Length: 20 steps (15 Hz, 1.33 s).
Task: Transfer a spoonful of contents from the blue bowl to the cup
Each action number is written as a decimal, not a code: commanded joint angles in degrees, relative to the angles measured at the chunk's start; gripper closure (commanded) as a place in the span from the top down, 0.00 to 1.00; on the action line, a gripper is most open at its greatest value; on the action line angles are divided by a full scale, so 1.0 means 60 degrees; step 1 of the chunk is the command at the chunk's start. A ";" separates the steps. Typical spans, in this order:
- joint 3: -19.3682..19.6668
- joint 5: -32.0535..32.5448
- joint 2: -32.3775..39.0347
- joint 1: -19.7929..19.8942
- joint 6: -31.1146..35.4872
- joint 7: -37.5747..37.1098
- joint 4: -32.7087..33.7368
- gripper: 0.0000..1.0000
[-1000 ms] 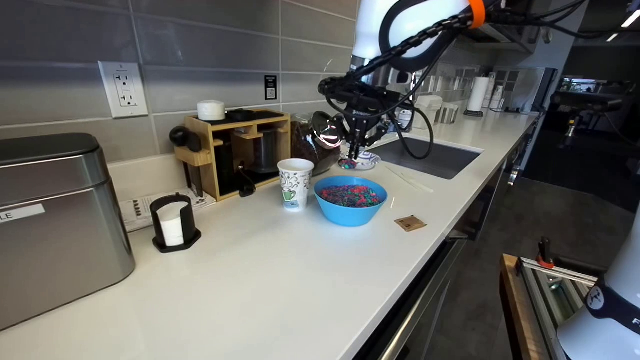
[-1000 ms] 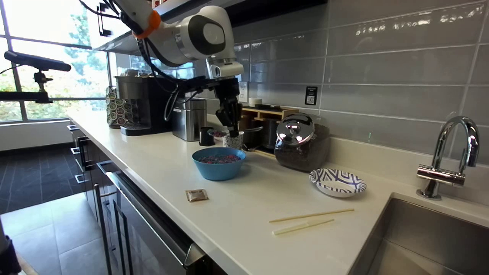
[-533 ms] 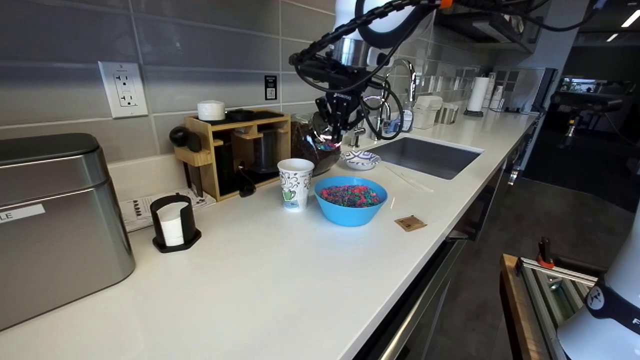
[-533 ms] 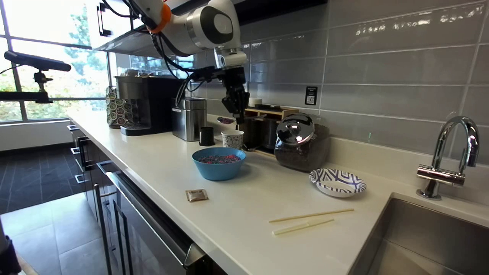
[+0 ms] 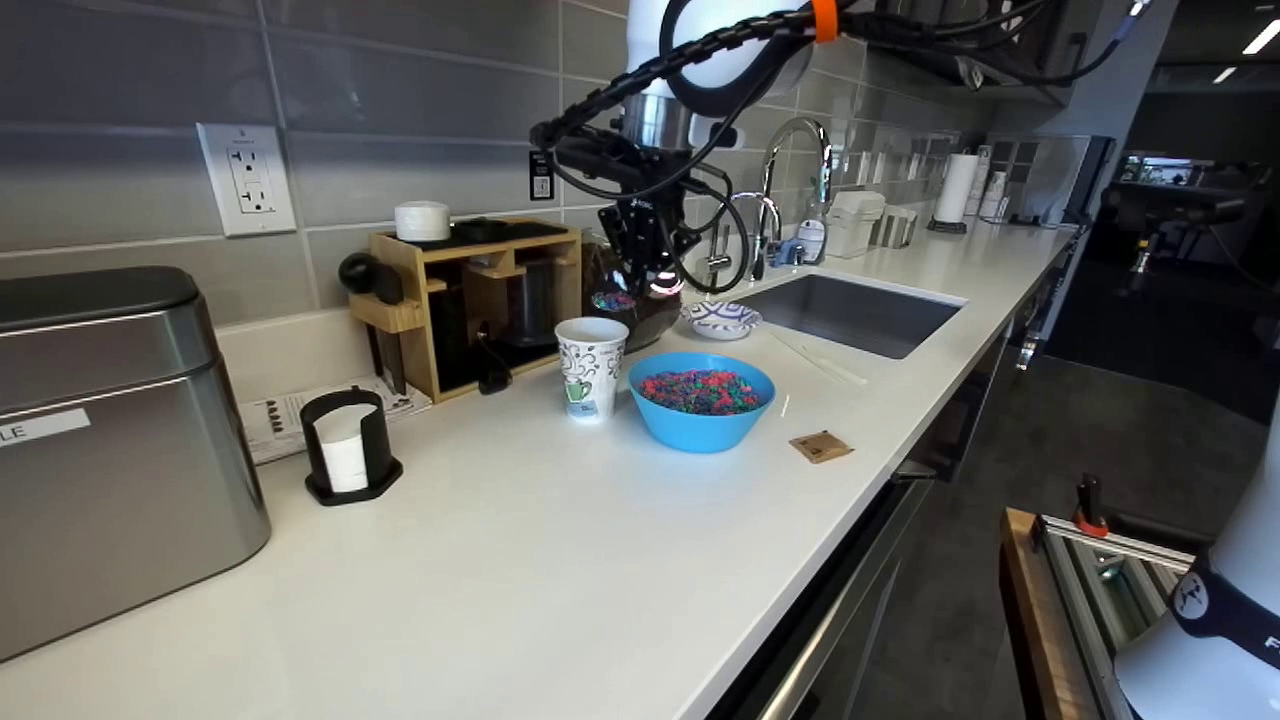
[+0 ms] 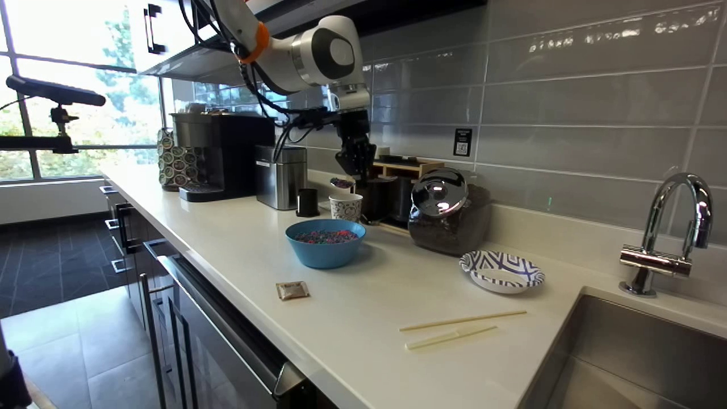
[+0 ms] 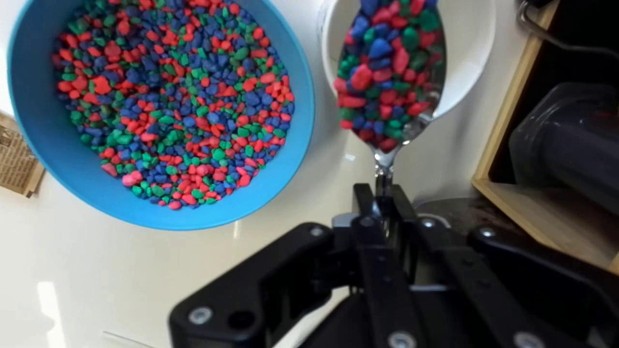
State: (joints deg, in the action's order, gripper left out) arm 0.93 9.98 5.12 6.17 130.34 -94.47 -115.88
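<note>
Nearest in the wrist view, the gripper [image 7: 382, 198] is closed tight on the handle of a metal spoon [image 7: 384, 162], only the handle's thickness parting its sides. The spoon carries a heaped load of red, blue and green pebbles [image 7: 387, 77]. Beneath it shows the mouth of the cup [image 5: 590, 370], white with scrollwork and a green mark, standing upright on the counter [image 5: 480, 560]; in both exterior views the spoon head is above the rim and apart from it. Just beside the cup, with a narrow gap, sits the blue bowl [image 5: 697, 435], upright and holding more of the same pebbles. A brown packet [image 6: 292, 290] lies flat near the bowl. Toward the tiled wall [image 6: 579, 165], a wooden rack [image 7: 556, 212] and a jar [image 6: 454, 230] with a shiny lid are noted near the cup. Farther from the gripper along the counter are a patterned bowl [image 6: 505, 261], two pale sticks [image 6: 463, 320], and the sink [image 6: 653, 324] with its tap [image 6: 653, 261]
</note>
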 commanded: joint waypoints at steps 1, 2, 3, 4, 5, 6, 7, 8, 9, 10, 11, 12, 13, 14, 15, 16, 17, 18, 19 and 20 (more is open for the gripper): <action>0.0375 0.0217 0.0512 -0.0326 0.0055 -0.0758 0.0500 0.02; 0.0429 0.0201 0.0573 -0.0376 0.0089 -0.0824 0.0526 0.02; 0.0476 0.0216 0.0616 -0.0428 0.0167 -0.0923 0.0537 0.02; 0.0519 0.0240 0.0661 -0.0472 0.0249 -0.1015 0.0534 0.02; 0.0554 0.0305 0.0683 -0.0531 0.0432 -0.1192 0.0466 0.02; 0.0588 0.0400 0.0711 -0.0598 0.0604 -0.1331 0.0408 0.02; 0.0611 0.0453 0.0739 -0.0658 0.0749 -0.1464 0.0362 0.02; 0.0640 0.0525 0.0767 -0.0712 0.0891 -0.1596 0.0336 0.02; 0.0668 0.0612 0.0787 -0.0763 0.1059 -0.1735 0.0298 0.02; 0.0697 0.0682 0.0803 -0.0803 0.1142 -0.1851 0.0283 0.02; 0.0729 0.0754 0.0812 -0.0841 0.1247 -0.1959 0.0255 0.02; 0.0768 0.0834 0.0793 -0.0870 0.1353 -0.2040 0.0198 0.02; 0.0806 0.0932 0.0773 -0.0899 0.1426 -0.2131 0.0141 0.02; 0.0830 0.1002 0.0731 -0.0918 0.1541 -0.2192 0.0049 0.02; 0.0853 0.1088 0.0688 -0.0933 0.1673 -0.2231 -0.0048 0.02; 0.0873 0.1159 0.0649 -0.0947 0.1829 -0.2263 -0.0144 0.02; 0.0901 0.1267 0.0600 -0.0970 0.2000 -0.2355 -0.0260 0.02; 0.0911 0.1282 0.0575 -0.0981 0.2168 -0.2378 -0.0348 0.02; 0.0922 0.1320 0.0540 -0.0998 0.2359 -0.2401 -0.0456 0.02; 0.0939 0.1408 0.0506 -0.1023 0.2542 -0.2460 -0.0568 0.02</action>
State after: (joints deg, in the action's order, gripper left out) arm 5.49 16.02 9.89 1.29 141.81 -106.29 -115.96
